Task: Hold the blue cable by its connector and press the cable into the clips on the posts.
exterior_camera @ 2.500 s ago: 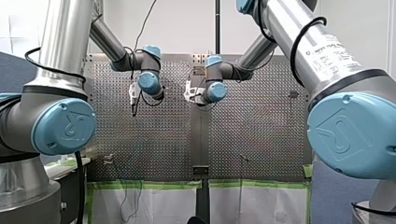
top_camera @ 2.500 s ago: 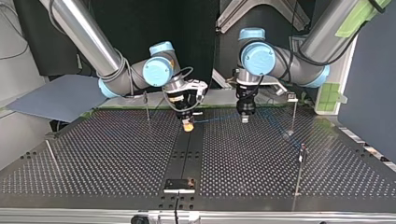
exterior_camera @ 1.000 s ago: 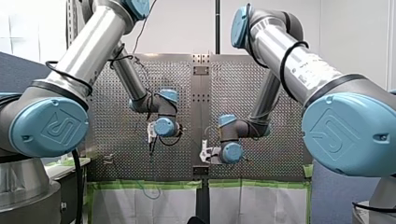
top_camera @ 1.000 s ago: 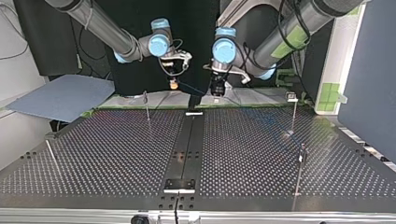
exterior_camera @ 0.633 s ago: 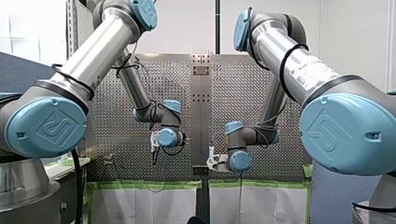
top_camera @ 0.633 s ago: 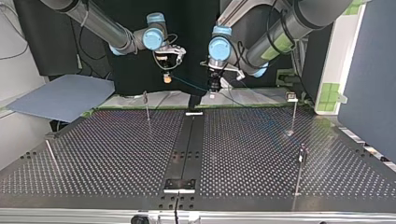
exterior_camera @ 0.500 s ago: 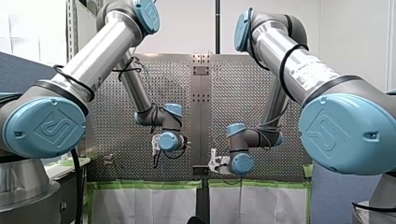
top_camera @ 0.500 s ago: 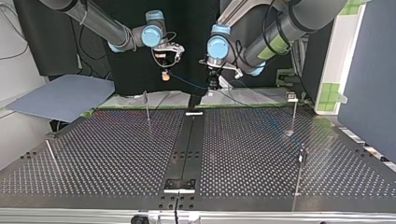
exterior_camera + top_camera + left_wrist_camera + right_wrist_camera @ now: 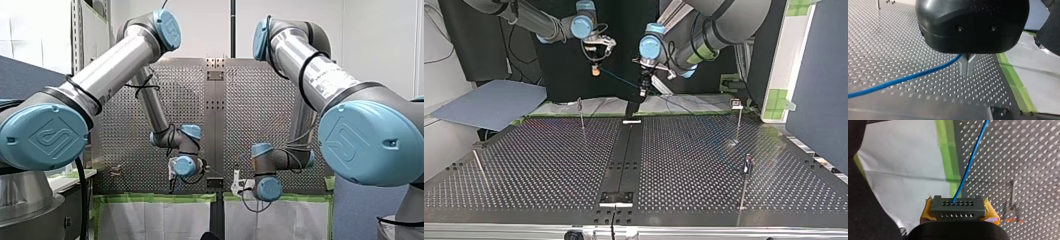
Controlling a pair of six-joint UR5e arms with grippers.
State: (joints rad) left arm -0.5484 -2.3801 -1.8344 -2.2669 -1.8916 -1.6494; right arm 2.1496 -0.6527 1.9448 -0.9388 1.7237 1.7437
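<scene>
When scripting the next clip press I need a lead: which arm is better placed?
Left, probably: my left tool pinches the blue cable and can push it down, while my right tool only holds the connector.

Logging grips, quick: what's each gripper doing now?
Left gripper: shut on the thin blue cable.
Right gripper: shut on the black perforated connector.

Left wrist view: perforated metal surface (image 9: 898, 50) under my left pincer (image 9: 967, 73); green tape strip (image 9: 1013, 80) along its edge, off to the right of the pincer; white sheeting (image 9: 1043, 82) past the tape.

Top view: black backdrop (image 9: 624, 50) behind my right pincer (image 9: 595, 72); grey-blue board (image 9: 489, 102) well off to its side, away from my left pincer.

Front view: perforated metal panel (image 9: 210, 30) beyond both pincers, evenly lit.
</scene>
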